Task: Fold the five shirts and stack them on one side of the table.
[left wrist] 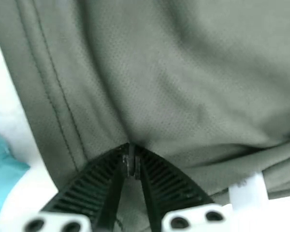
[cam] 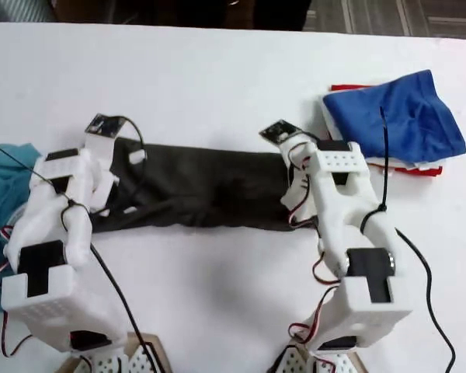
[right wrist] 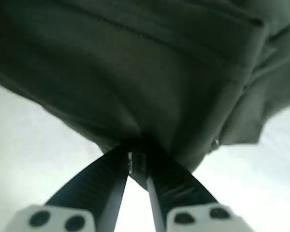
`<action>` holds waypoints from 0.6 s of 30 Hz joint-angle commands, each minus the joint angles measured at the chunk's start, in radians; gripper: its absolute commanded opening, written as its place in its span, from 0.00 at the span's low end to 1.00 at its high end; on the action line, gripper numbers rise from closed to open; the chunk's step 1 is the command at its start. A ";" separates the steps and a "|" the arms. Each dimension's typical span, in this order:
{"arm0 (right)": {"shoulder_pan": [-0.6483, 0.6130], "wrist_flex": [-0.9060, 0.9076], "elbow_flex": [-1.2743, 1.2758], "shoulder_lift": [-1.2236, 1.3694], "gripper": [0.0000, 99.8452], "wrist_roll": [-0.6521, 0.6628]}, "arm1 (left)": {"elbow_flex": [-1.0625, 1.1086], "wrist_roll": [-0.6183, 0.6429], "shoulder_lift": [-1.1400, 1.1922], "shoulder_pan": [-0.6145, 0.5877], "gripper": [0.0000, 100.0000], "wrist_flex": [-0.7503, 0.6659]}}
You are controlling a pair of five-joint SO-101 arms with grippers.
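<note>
— Table (cam: 217, 70) is carrying the whole show, its white top running edge to edge.
— And the dark shirt (cam: 210, 194) is taking the middle of it, lying as one long band and stretching from the left side toward the right.
— Left arm (cam: 50, 233) is sitting over that band's left end, right arm (cam: 349, 233) over its right end.
— Now the stack. Blue shirt (cam: 396, 116) is sitting folded near the far right corner, resting on white and red cloth (cam: 423, 167) that is peeking out beneath it.
— On the opposite side, the teal shirt (cam: 4, 167) is bunching up at the left edge, lying partly under the left arm, just beside the dark shirt's end.
— Grips, what are we seeing?
— Left gripper (left wrist: 132, 162): the black fingers (left wrist: 92, 183) are pressing together, pinching a fold of the dark shirt right at their tips.
— Right gripper (right wrist: 137, 162) is doing the same, its own pair pressing tight on a gather of dark fabric, and the cloth is puckering where they are meeting.
— Smallest of all, a white label (left wrist: 249, 191) is poking out from the shirt's edge near the left gripper.
</note>
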 commanded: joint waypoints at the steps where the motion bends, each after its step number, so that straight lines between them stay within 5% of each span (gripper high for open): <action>1: -0.005 0.042 -0.005 -0.127 0.02 0.014 | 0.004 -0.002 0.000 -0.006 0.03 -0.044; 8: -0.004 0.087 -0.006 -0.420 0.02 0.002 | -0.008 -0.002 -0.005 -0.006 0.03 -0.040; 18: 0.150 0.213 0.069 -0.638 0.02 0.011 | -0.259 0.110 -0.141 -0.143 0.10 0.233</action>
